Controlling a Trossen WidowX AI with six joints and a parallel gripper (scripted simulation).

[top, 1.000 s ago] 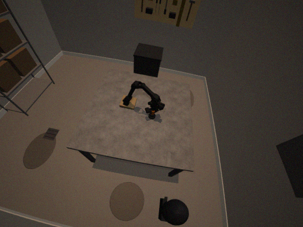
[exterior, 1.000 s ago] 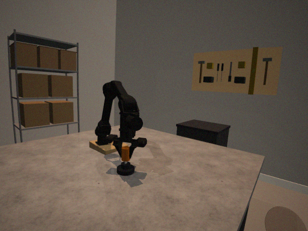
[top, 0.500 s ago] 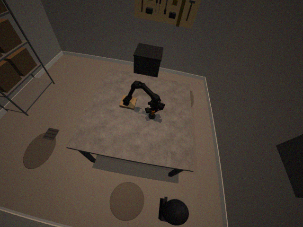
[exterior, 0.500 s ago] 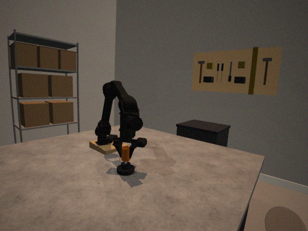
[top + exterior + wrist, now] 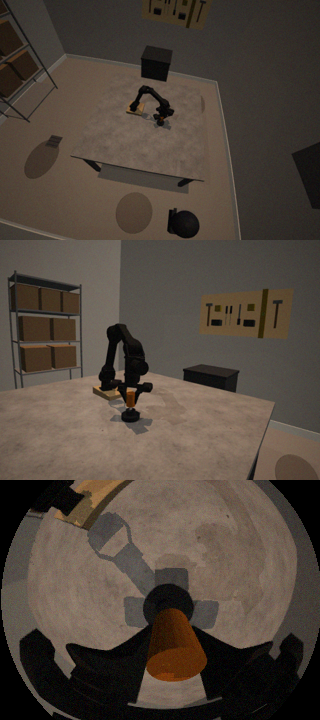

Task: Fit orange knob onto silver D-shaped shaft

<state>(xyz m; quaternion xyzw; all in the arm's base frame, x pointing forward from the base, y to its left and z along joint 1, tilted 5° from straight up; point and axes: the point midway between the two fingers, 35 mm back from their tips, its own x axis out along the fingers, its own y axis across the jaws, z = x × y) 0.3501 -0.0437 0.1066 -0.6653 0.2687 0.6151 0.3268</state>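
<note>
one risk is looming: the gripper [image 5: 131, 398] is clamping the orange knob [image 5: 130, 398] upright just above the silver shaft [image 5: 131, 409] on the pedestal [image 5: 130, 416]; unmatched flats would be jamming it, tilting it off.

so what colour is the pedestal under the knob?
Black pedestal, clearest in the exterior view.
</note>
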